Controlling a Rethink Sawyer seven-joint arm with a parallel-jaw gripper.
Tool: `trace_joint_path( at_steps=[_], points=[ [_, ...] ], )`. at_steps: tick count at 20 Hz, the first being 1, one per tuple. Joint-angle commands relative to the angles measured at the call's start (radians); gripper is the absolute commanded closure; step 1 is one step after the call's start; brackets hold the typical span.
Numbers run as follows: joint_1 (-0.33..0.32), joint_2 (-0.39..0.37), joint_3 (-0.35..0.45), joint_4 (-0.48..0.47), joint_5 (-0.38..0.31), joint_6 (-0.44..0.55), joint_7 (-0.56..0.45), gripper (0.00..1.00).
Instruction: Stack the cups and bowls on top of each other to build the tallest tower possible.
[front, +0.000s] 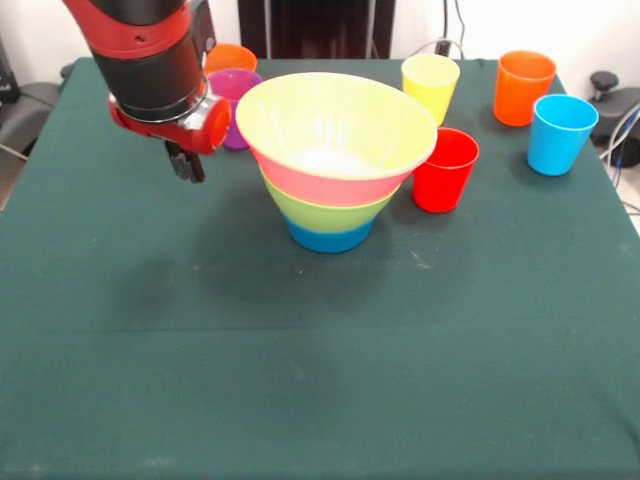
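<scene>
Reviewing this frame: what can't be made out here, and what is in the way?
- Gripper, front view: only a dark tip shows below the red and black arm; open or shut cannot be told.
- Purple cup: partly hidden by the arm and the tower.
- Small orange bowl: mostly covered by the arm and the purple cup.
- Tower: its inside bottom is washed out by glare.
- Red cup: left edge overlapped by the tower's rim.

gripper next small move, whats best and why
Probably swing toward the purple cup just behind the gripper: the bowls already sit nested as a tower, while that cup stands loose on the table, nearest the arm.
</scene>
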Motion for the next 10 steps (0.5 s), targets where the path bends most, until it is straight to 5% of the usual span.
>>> trace_joint_path(
  at_steps=[1,10],
  points=[
    [-0.015,0.040,0.048,-0.019,-0.061,-0.027,-0.047,1.00],
    [-0.031,0.080,0.060,-0.067,-0.077,-0.024,-0.079,1.00]
  ],
)
